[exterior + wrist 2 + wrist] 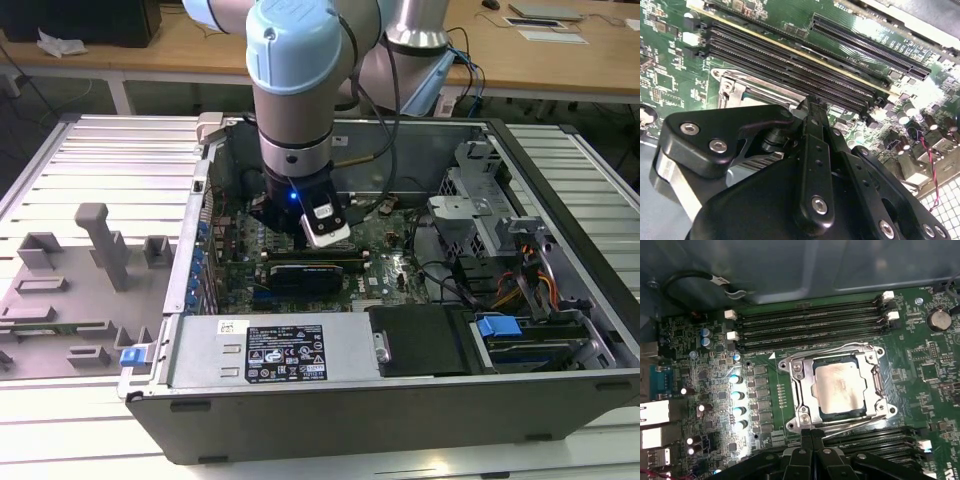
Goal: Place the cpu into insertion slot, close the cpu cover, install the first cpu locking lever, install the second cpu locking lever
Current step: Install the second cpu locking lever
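Nearest your lens in the first wrist view, the gripper shows its two black fingers pressed together with nothing between them, their tips touching or just above a thin metal locking lever that runs along the near edge of the socket. In the second wrist view the same closed fingertips sit at the corner of the cpu cover, beside the long black memory slots.

Just beyond the fingertips, you see the cpu already lying flat in the insertion slot, its dull silver top facing up through the window of the cpu cover. The cover is down over the chip, so I judge the first two steps done. The near lever lies slightly slanted across the frame's edge rather than tucked flush, so I judge the lever work in hand and unfinished; whether the far lever is latched I cannot tell.

The chip is roughly square, with no marked long axis; its edges sit parallel to the memory slots beyond it.

Farthest out, the exterior view shows the arm reaching down into the open computer case, which lies on a slatted table.
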Controlling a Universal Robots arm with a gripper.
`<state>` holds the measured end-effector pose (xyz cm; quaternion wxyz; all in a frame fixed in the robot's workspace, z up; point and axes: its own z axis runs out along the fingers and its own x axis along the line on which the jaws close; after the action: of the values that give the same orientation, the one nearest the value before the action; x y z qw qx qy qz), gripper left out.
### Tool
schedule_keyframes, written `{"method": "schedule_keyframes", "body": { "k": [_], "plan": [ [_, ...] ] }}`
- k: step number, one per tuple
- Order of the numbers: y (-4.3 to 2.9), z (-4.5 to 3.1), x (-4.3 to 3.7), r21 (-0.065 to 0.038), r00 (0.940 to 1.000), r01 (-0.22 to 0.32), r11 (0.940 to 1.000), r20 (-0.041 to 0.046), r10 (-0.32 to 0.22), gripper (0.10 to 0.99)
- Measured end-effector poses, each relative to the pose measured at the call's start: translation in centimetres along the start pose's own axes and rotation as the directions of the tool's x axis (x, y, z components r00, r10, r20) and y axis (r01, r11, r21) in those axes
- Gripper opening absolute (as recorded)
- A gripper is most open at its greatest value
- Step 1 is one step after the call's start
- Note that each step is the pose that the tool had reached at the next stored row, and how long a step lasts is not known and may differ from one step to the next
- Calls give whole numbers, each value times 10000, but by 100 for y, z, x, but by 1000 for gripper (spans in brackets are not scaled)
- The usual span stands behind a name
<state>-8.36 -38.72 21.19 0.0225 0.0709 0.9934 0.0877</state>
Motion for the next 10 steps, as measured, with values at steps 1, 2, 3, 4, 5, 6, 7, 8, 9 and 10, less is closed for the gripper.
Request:
{"method": "schedule_keyframes", "body": {
  "k": [1,2,3,4,5,6,7,8,9,10],
  "plan": [
    [-7,9,7,-37,10000,-4,10000,-5,4,106],
    [-12,15,15,-74,10000,-7,10000,-10,7,106],
    [-16,20,25,-117,10000,-9,9999,-16,9,106],
    [-25,26,40,-195,10000,-13,9998,-27,12,106],
    [-31,31,50,-246,10000,-15,9997,-34,14,106],
    [-36,35,61,-312,10000,-20,9995,-44,19,106],
    [-41,42,74,-410,10000,-25,9992,-58,23,106],
    [-43,47,81,-447,10000,-28,9990,-63,25,106],
    [-45,53,88,-487,10000,-30,9988,-68,27,106],
    [-48,60,96,-526,10000,-33,9986,-74,29,106]
  ]
}}
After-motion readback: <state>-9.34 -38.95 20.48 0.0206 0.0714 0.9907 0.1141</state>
